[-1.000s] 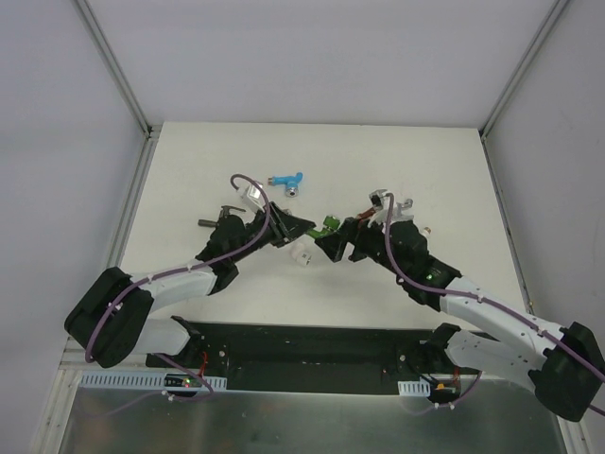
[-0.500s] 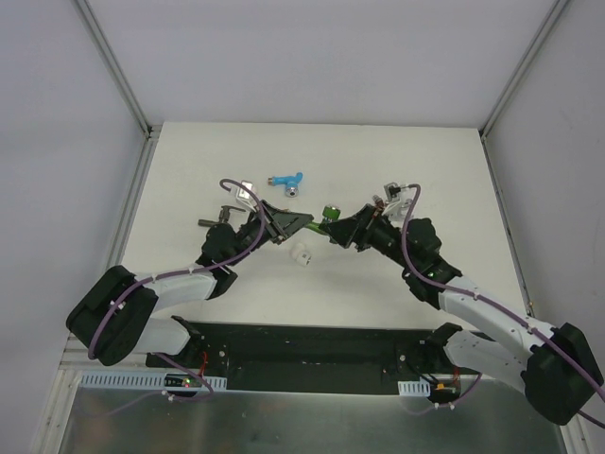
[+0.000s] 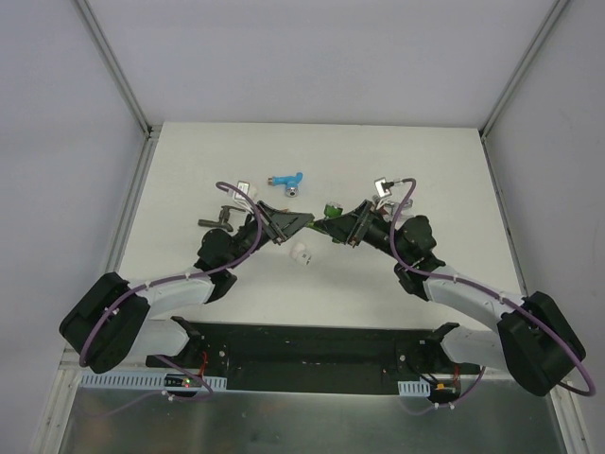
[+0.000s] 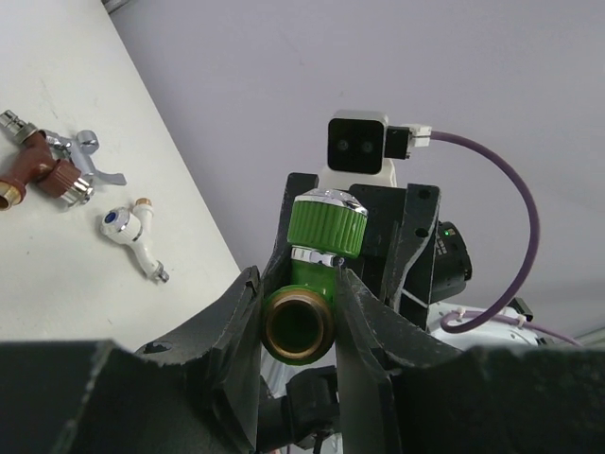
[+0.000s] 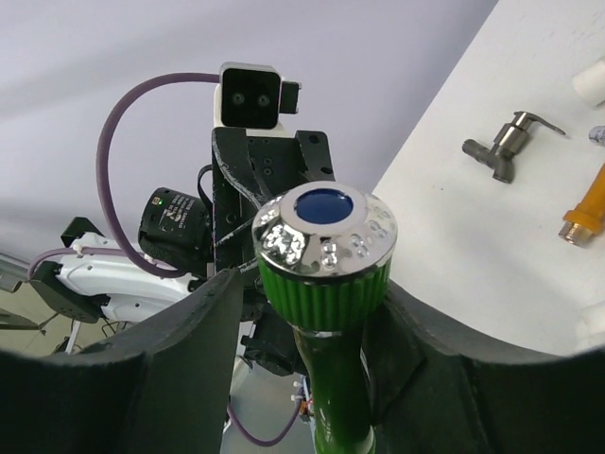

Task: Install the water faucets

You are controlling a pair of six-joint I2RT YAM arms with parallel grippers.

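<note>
The green faucet (image 3: 331, 210) is held off the table between my two arms. My left gripper (image 4: 297, 295) is shut on the faucet's body (image 4: 317, 274), just behind its brass-ringed mouth, and its ribbed knob points away. In the right wrist view that green knob (image 5: 326, 270), capped in chrome and blue, stands between the jaws of my right gripper (image 5: 314, 295). The right finger lies against the knob, and a narrow gap shows on the left side. From above, the left gripper (image 3: 304, 223) and right gripper (image 3: 342, 227) meet tip to tip.
A blue faucet (image 3: 286, 180) lies at the back and a stubby white fitting (image 3: 302, 253) below the grippers. A dark grey faucet (image 5: 510, 142) and an orange one (image 5: 588, 203) lie near the left arm. A reddish-brown faucet (image 4: 38, 170) and a white one (image 4: 132, 232) lie near the right arm.
My right gripper has swung up and left to the green faucet's knob, and its jaws have closed in round it. My left gripper has kept its grip and shifted slightly.
</note>
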